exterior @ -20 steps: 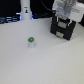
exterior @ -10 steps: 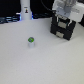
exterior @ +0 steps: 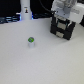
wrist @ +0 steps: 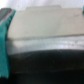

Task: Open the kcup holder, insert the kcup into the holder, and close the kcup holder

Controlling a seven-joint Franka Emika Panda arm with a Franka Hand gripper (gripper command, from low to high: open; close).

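Bright, soft-focus, blurred wrist view

From my exterior view, the arm's end is a blocky white housing with pale grey shading and a few dark seams across it. Below it hangs the pincer [exterior: 64, 24], black and boxy, with two dark fingers [exterior: 56, 26]. On my wrist view I see teal-green finger pads [wrist: 4, 35], blurred, edging the frame.

The arm is seen at the upper right of the exterior view, its white wrist lowered. The gripper [exterior: 64, 20] is pointed downward; its finger spacing cannot be made out.
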